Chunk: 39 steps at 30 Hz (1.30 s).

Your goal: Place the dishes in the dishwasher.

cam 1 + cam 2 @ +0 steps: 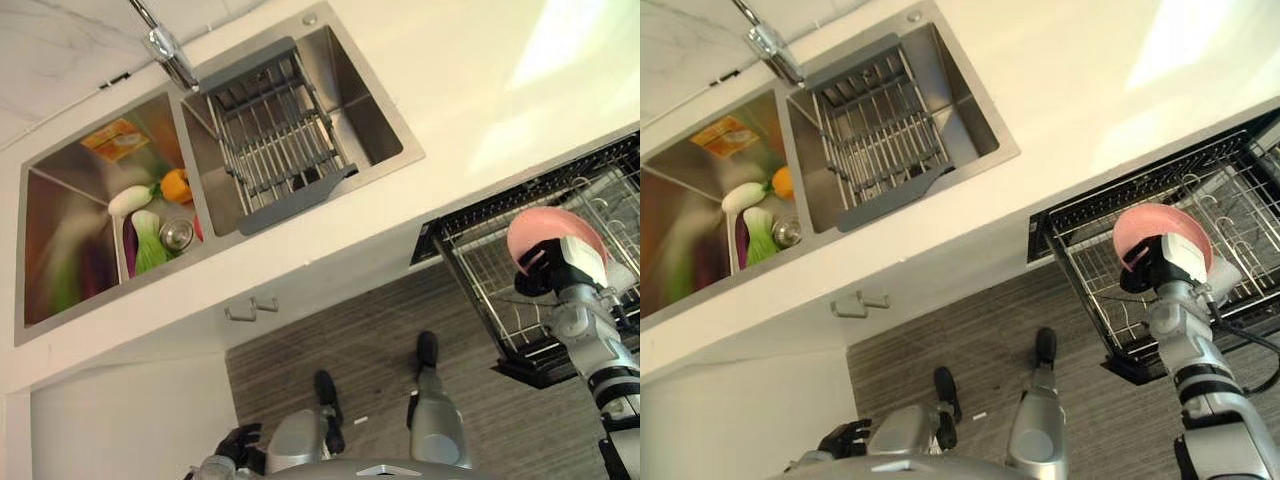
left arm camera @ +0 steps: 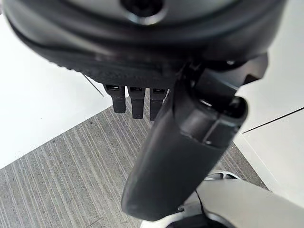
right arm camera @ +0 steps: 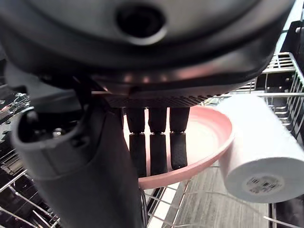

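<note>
My right hand (image 1: 543, 276) holds a pink plate (image 1: 552, 232) over the pulled-out black wire dishwasher rack (image 1: 478, 272) at the right. In the right wrist view its fingers (image 3: 156, 148) lie across the plate's (image 3: 211, 127) face with the thumb on the other side, pinching it. The plate is held nearly flat, face up, above the rack's wires. A white cylinder (image 3: 260, 154) sits right beside the plate's rim. My left hand (image 1: 238, 442) hangs low at the bottom left above the striped floor, its fingers (image 2: 137, 102) relaxed and holding nothing.
A steel double sink (image 1: 395, 150) is set in the pale counter (image 1: 480, 80). A grey draining rack (image 1: 275, 130) spans its right basin, and toy vegetables (image 1: 150, 225) lie in the left one. A faucet (image 1: 165, 45) stands behind. A cabinet handle (image 1: 250, 310) sits below.
</note>
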Tool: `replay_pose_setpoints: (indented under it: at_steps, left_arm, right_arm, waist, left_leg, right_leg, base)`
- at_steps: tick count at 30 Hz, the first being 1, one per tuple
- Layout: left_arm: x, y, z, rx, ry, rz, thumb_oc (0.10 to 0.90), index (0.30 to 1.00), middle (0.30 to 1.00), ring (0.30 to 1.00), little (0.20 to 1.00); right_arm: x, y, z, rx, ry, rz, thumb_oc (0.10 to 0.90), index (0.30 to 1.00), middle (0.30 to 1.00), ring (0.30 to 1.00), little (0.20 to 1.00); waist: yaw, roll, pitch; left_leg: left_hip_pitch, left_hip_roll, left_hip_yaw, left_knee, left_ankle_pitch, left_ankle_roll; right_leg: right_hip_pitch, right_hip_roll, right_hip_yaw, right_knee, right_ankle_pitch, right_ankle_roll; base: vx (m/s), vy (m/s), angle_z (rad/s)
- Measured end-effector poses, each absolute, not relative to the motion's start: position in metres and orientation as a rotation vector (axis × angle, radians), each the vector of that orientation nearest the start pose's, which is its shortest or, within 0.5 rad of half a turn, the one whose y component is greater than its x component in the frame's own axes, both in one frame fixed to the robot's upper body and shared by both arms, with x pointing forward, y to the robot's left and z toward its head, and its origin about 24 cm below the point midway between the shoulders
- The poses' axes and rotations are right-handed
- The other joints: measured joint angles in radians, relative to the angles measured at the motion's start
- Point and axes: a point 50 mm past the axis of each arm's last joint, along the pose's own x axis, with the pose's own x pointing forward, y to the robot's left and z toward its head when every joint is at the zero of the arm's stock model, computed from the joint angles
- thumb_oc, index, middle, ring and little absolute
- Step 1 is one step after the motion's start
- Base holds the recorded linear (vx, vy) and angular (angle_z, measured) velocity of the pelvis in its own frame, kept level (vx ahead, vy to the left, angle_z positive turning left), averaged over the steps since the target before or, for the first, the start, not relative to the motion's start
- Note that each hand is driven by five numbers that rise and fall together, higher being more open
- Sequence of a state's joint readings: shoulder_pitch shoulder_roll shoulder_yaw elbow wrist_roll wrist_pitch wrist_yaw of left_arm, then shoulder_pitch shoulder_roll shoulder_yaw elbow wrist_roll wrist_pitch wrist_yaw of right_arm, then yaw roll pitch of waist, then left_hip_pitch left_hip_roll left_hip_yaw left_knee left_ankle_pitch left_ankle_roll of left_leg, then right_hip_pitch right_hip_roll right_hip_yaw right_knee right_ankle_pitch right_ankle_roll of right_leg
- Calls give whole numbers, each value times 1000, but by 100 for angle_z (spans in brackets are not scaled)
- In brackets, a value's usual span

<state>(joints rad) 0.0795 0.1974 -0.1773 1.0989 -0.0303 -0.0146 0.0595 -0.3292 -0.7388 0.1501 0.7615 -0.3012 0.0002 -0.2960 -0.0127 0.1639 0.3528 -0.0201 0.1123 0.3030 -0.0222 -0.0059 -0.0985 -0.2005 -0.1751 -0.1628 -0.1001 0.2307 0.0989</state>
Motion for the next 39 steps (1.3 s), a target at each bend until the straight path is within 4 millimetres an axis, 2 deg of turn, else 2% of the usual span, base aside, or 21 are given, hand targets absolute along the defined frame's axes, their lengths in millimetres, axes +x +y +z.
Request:
replay_pose_setpoints:
  at_steps: [5, 9, 13, 15, 16, 17, 19, 20, 21, 22, 23, 24, 25, 28, 29, 30, 31, 33, 35, 38, 39]
  left_arm:
    - [91, 212, -161, 274, 1156, 35, 800, 900, 900, 900, 900]
    - [93, 219, -160, 271, 1150, 80, 800, 900, 900, 900, 900]
    - [85, 224, -162, 299, 1196, 83, 800, 900, 900, 900, 900]
    - [71, 229, -165, 325, 1260, 83, 800, 900, 900, 900, 900]
    - [67, 231, -166, 337, 1285, 83, 800, 900, 900, 900, 900]
    - [63, 236, -166, 363, 1308, 80, 800, 900, 900, 900, 900]
    - [51, 241, -167, 380, 1352, 85, 800, 900, 900, 900, 900]
    - [50, 241, -167, 394, 1361, 76, 800, 900, 900, 900, 900]
    - [42, 241, -168, 407, 1393, 63, 800, 900, 900, 900, 900]
    - [41, 240, -168, 416, 1395, 51, 800, 900, 900, 900, 900]
    - [31, 240, -169, 413, 1420, 46, 800, 900, 900, 900, 900]
    - [26, 240, -170, 412, 1434, 42, 800, 900, 900, 900, 900]
    - [25, 238, -170, 414, 1439, 26, 800, 900, 900, 900, 900]
    - [22, 239, -170, 417, 1457, 23, 800, 900, 900, 900, 900]
    - [20, 238, -171, 408, 1461, 28, 800, 900, 900, 900, 900]
    - [16, 235, -171, 388, 1470, 29, 800, 900, 900, 900, 900]
    - [16, 233, -172, 380, 1470, 29, 800, 900, 900, 900, 900]
    - [15, 225, -174, 347, 1471, 22, 800, 900, 900, 900, 900]
    - [18, 216, -175, 322, 1464, 12, 800, 900, 900, 900, 900]
    - [21, 216, -175, 319, 1453, 13, 800, 900, 900, 900, 900]
    - [22, 216, -175, 318, 1450, 16, 800, 900, 900, 900, 900]
  right_arm:
    - [279, -347, 46, -1116, 318, -387, 800, 900, 900, 900, 900]
    - [275, -338, 53, -1108, 250, -386, 800, 900, 900, 900, 900]
    - [258, -335, 64, -1071, 164, -422, 800, 900, 900, 900, 900]
    - [251, -333, 67, -1069, 132, -436, 800, 900, 900, 900, 900]
    - [246, -334, 69, -1061, 125, -449, 800, 900, 900, 900, 900]
    - [241, -336, 67, -1060, 135, -457, 800, 900, 900, 900, 900]
    - [236, -339, 67, -1054, 139, -474, 800, 900, 900, 900, 900]
    - [229, -344, 64, -1059, 160, -484, 800, 900, 900, 900, 900]
    - [223, -349, 67, -1052, 160, -510, 800, 900, 900, 900, 900]
    - [217, -353, 65, -1056, 180, -520, 800, 900, 900, 900, 900]
    - [213, -357, 65, -1060, 191, -536, 800, 900, 900, 900, 900]
    - [207, -363, 64, -1061, 216, -560, 413, 319, 319, 319, 319]
    - [190, -379, 56, -1063, 296, -613, 400, 300, 300, 300, 300]
    - [152, -405, 26, -1057, 525, -697, 400, 300, 300, 300, 300]
    - [124, -416, 3, -1034, 693, -731, 400, 300, 300, 300, 300]
    - [103, -420, -13, -989, 819, -753, 400, 300, 300, 300, 300]
    - [89, -420, -21, -976, 880, -765, 400, 300, 300, 300, 300]
    - [62, -412, -43, -935, 1018, -726, 400, 300, 300, 300, 300]
    - [62, -403, -51, -914, 1040, -669, 400, 300, 300, 300, 300]
    - [67, -399, -53, -892, 1023, -654, 400, 300, 300, 300, 300]
    - [73, -397, -51, -895, 995, -644, 400, 300, 300, 300, 300]
  waist:
    - [1, -3, 3]
    - [-18, -24, 16]
    - [-37, -49, 5]
    - [-64, -80, -49]
    - [-62, -88, -61]
    - [-76, -111, -89]
    - [-73, -128, -121]
    - [-101, -140, -141]
    - [-104, -139, -148]
    - [-115, -141, -167]
    - [-115, -136, -183]
    - [-128, -134, -199]
    - [-162, -138, -212]
    - [-186, -127, -232]
    - [-206, -123, -233]
    - [-225, -116, -230]
    - [-233, -112, -230]
    - [-251, -86, -227]
    - [-261, -68, -222]
    - [-261, -66, -223]
    - [-257, -66, -223]
  left_leg:
    - [7, -1, -6, -16, 2, 0]
    - [52, 3, -7, -26, 2, 0]
    - [143, 11, 5, -52, -6, -5]
    - [165, 16, 33, -56, -17, -9]
    - [181, 18, 46, -59, -15, -15]
    - [211, 20, 77, -60, -24, -20]
    - [248, 30, 121, -62, -37, -20]
    - [273, 26, 132, -63, -50, -27]
    - [306, 28, 170, -69, -54, -32]
    - [316, 26, 188, -69, -60, -35]
    - [325, 31, 202, -69, -66, -31]
    - [334, 28, 219, -68, -69, -33]
    - [355, 14, 243, -67, -78, -33]
    - [355, 19, 267, -68, -97, -30]
    - [353, 16, 267, -68, -100, -24]
    - [354, 15, 270, -69, -101, -23]
    - [352, 14, 270, -70, -102, -22]
    - [353, 7, 267, -74, -101, -21]
    - [351, -7, 265, -74, -100, -19]
    - [346, -11, 261, -75, -100, -18]
    - [339, -10, 254, -75, -97, -15]
  right_leg:
    - [4, 5, -7, 1, -3, -2]
    - [45, 9, -10, 1, -10, -3]
    - [118, 23, -5, 0, -35, 4]
    - [120, 36, 18, 0, -38, 2]
    - [128, 41, 30, 0, -38, 2]
    - [135, 56, 60, -1, -37, 0]
    - [141, 70, 105, 0, -40, -1]
    - [143, 90, 137, -1, -38, 0]
    - [154, 101, 165, 0, -36, 1]
    - [146, 111, 191, -1, -33, 3]
    - [144, 112, 209, 0, -32, 4]
    - [135, 116, 222, 1, -26, 5]
    - [121, 127, 234, 1, -12, 6]
    - [99, 133, 251, 8, -13, 2]
    - [96, 130, 251, 9, -13, 2]
    - [95, 128, 251, 8, -13, 3]
    - [94, 125, 250, 9, -13, 3]
    - [93, 118, 244, 6, -12, 5]
    - [89, 107, 246, 3, -9, 9]
    - [79, 102, 245, 4, -17, 20]
    - [75, 103, 243, 5, -29, 35]
  base:
    - [11, -15, 3]
    - [42, -45, 1]
    - [70, -1, -8]
    - [42, 32, -35]
    - [44, 40, -59]
    - [41, 51, -71]
    - [103, 136, -83]
    - [74, 139, -92]
    - [-20, 69, -96]
    - [-22, 43, -97]
    - [-32, 42, -91]
    - [-39, 29, -107]
    - [-56, 27, -87]
    - [-39, 7, -61]
    - [-33, 2, -32]
    - [-21, -6, -14]
    - [-8, 2, -6]
    - [0, 0, -7]
    - [0, 0, -13]
    - [0, 0, -1]
    - [-118, -115, 3]
